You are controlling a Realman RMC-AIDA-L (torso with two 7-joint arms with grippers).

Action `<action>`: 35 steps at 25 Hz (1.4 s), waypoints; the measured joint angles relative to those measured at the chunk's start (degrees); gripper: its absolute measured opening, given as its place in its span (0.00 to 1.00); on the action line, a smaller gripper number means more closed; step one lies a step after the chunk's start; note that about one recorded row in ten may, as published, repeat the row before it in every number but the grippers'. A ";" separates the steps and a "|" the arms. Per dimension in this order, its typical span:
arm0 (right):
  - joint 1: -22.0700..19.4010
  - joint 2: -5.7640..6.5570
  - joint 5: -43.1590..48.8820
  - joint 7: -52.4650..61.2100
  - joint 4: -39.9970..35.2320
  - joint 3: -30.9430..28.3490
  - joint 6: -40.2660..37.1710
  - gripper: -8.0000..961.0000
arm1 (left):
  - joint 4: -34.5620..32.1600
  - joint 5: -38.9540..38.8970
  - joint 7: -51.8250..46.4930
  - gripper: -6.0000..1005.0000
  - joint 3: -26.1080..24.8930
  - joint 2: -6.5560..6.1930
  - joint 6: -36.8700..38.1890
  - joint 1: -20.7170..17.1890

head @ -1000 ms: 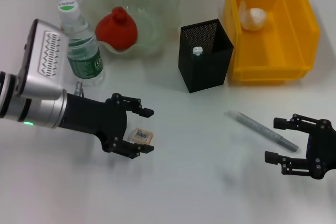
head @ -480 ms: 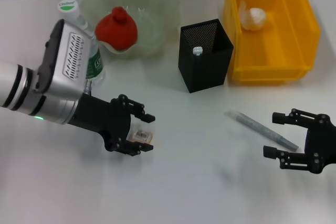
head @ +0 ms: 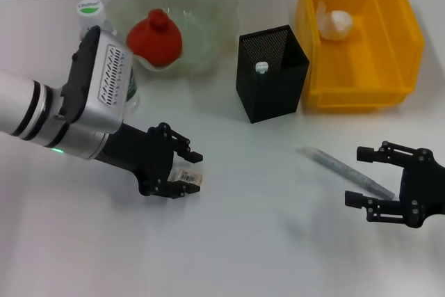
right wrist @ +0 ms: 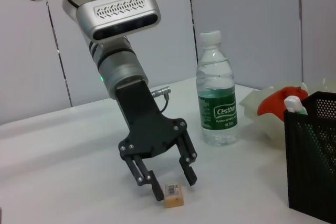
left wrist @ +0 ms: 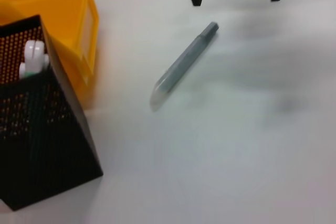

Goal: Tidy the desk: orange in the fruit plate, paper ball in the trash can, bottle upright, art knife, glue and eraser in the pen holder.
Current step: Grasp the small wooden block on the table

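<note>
The left gripper reaches down over the eraser on the white desk, fingers spread on either side of it and not clenched. Open desk surrounds the eraser on all sides. At near right, the right gripper hovers with fingers apart, holding nothing, just beside the grey art knife. Farther back, the black pen holder stands between the glass fruit plate and the yellow bin; the bottle stands upright at far left.
</note>
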State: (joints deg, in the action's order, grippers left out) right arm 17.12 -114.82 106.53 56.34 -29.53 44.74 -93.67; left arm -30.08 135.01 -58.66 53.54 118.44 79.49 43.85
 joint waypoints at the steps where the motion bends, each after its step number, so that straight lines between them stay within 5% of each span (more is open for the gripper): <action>1: -0.13 -0.13 0.00 -0.05 0.00 0.00 0.06 0.85 | 0.00 0.00 0.00 0.54 0.00 0.00 0.00 0.00; 35: -0.15 -0.40 -0.10 -0.08 0.00 -0.58 0.51 0.85 | -0.16 0.60 -2.31 0.37 3.68 0.03 -0.35 0.96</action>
State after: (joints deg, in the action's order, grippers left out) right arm 16.97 -115.22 106.43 56.26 -29.53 44.15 -93.17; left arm -30.24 135.61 -60.97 57.22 118.47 79.15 44.81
